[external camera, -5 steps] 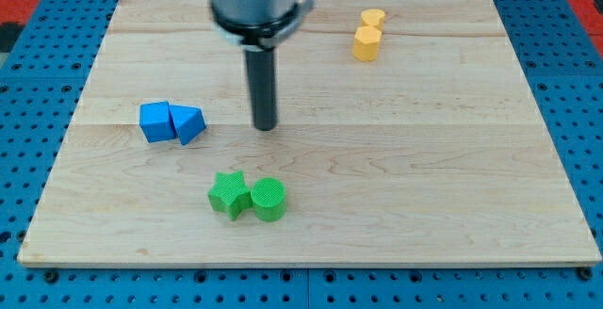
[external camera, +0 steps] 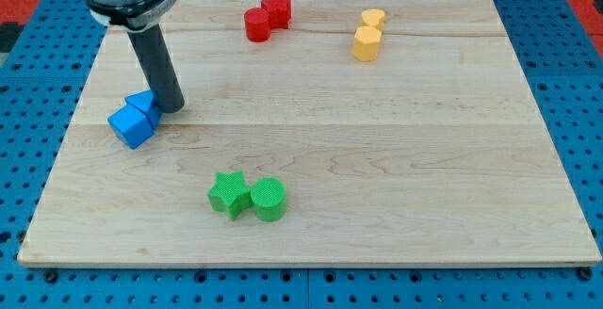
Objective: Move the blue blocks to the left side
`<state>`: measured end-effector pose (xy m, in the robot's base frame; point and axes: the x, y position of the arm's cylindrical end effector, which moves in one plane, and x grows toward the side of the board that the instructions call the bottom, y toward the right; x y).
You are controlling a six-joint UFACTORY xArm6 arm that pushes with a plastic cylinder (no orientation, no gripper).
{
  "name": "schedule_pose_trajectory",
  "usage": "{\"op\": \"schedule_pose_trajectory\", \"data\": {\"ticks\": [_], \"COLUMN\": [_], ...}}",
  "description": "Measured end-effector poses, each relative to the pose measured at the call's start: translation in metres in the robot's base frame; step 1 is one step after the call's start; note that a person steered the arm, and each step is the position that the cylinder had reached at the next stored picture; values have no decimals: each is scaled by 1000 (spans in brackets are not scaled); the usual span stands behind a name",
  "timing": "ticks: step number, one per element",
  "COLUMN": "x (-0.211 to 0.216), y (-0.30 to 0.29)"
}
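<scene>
In the camera view, my tip stands on the pale wooden table near the view's left edge, touching or all but touching the right side of the two blue blocks. The small blue wedge-like block sits just at the rod's foot, and the larger blue cube-shaped block lies against it, lower and further to the view's left. Their exact shapes are hard to make out, since the rod partly hides the upper one.

There are no jaws on this arm, only the dark rod, so nothing is pinched or spread.

The blue pair looks already on the left side, so the push seems in its closing stage. A short further nudge leftward, kept behind both blocks, may be all that remains, stopping before the table's edge.
</scene>
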<state>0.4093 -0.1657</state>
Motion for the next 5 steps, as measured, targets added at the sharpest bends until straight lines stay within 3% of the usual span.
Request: {"op": "schedule_pose_trajectory", "data": {"ticks": [5], "x": [-10], "y": [-10]}}
